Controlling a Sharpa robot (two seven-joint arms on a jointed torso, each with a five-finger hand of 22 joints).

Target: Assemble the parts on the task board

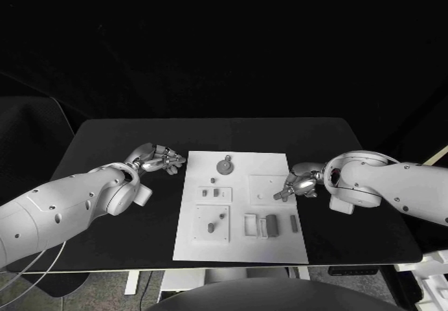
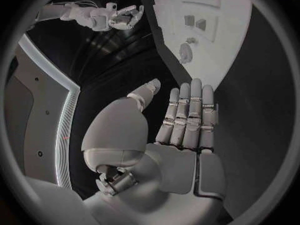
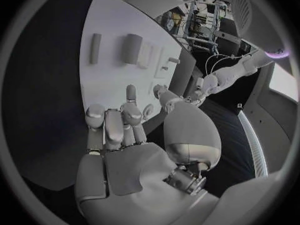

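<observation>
Black table (image 1: 112, 139) against a dark room, white board (image 1: 241, 214) lying flat at its middle. Left arm (image 1: 56, 210) entering from the left edge, left hand (image 1: 156, 159) just off the board's upper left corner, apart from it, holding nothing; fingers (image 2: 187, 112) straight and pressed side by side in the left wrist view, thumb (image 2: 145, 92) angled away from them. On the board, going left to right: two small grey parts (image 1: 215, 192) in a raised frame near the left side; below them a longer plate with two more small pieces (image 1: 213, 223); a round disc with a stub (image 1: 225, 166) near the top middle; a plain square block (image 1: 266, 184) right of centre; below it an open white frame (image 1: 251, 224), then a small white piece (image 1: 263, 227), then a dark upright block (image 1: 272, 224), then a slim grey bar (image 1: 294, 223) close to the right edge. Right hand (image 1: 297, 183) at the board's right edge, about level with the square block, fingertips reaching over the rim; not touching the surface. Nothing gripped there either: in the right wrist view fingers (image 3: 115, 122) mostly curled in close together, one stretched out toward the board, thumb (image 3: 164, 96) set apart. Right arm (image 1: 392, 188) running off to the right edge. All parts resting on the board, none lifted, none in either hand
</observation>
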